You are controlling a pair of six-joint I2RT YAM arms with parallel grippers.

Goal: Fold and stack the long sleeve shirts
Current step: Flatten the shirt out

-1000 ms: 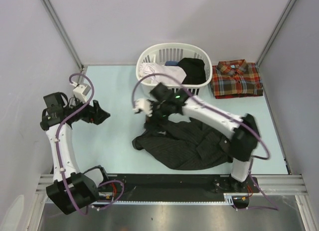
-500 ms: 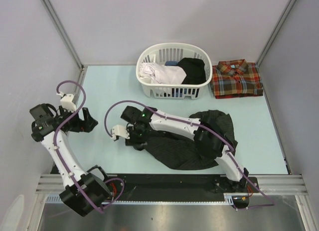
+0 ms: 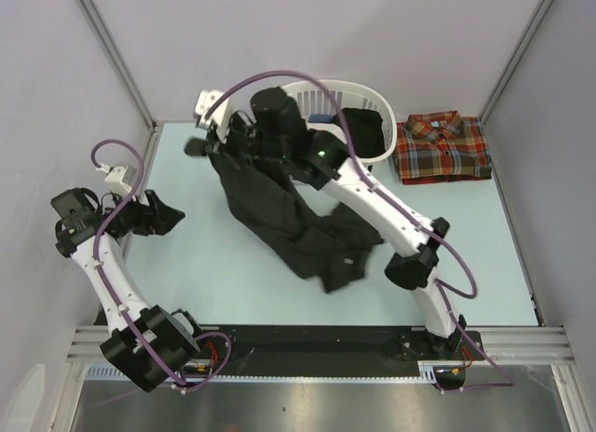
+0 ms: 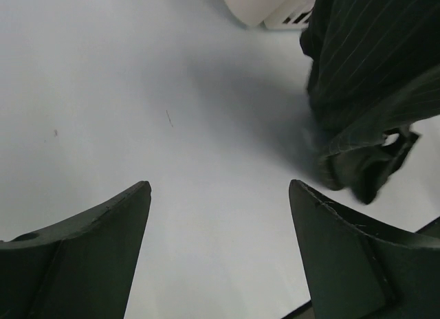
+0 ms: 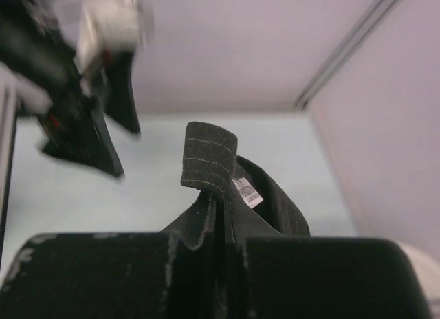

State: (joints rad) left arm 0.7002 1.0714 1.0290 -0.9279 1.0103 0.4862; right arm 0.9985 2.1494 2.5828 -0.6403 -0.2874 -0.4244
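Plainly limp, light cloth: pinstripe shirt [image 3: 279, 218] hangs from right gripper [image 3: 216, 141], which is clamped on an edge near the label [image 5: 246, 190], the lower end resting on table [image 3: 205, 274]. Best taken at collar or shoulders. Plaid shirt [image 3: 442, 148] lies folded at far right. Left gripper [image 4: 218, 188] is spread and empty. Half a second back the shirt lay heaped low; now it is hoisted beside basket [image 3: 279, 101].

Two shirts, one basket [image 3: 363, 91], two robot arms [image 3: 102, 264] [image 3: 382, 204].
One pinstriped shirt [image 3: 279, 218] in front of the basket; one plaid shirt [image 3: 442, 150] to its right.
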